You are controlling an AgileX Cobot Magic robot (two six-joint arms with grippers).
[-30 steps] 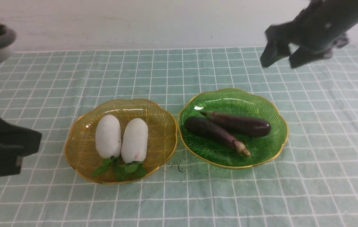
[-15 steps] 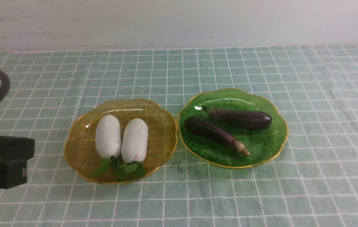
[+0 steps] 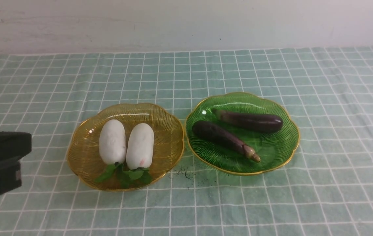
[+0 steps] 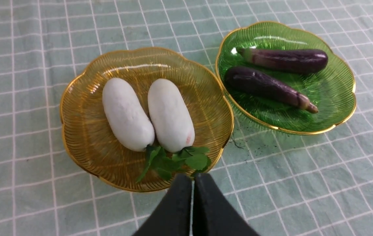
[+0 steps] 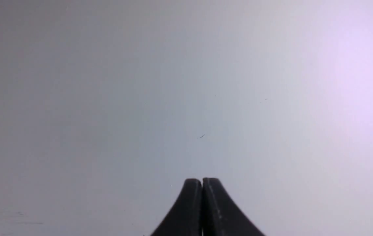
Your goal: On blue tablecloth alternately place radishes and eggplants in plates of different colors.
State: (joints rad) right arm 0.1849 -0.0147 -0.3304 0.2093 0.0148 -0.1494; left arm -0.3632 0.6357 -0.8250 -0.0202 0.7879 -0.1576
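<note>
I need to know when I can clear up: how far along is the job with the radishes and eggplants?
It looks finished. Both radishes lie in the amber plate and both eggplants in the green plate. Nothing is in hand: the left gripper and right gripper are both shut with nothing between their fingers. No radish or eggplant in view is left outside a plate.

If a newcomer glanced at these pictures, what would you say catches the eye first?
Probably the green plate with two dark purple eggplants in it, right of center in the front view. Beside it on the left, an amber plate holds two plump white radishes side by side, their leafy tops toward the robot. Both plates sit on a pale teal cloth with a white grid.
</note>
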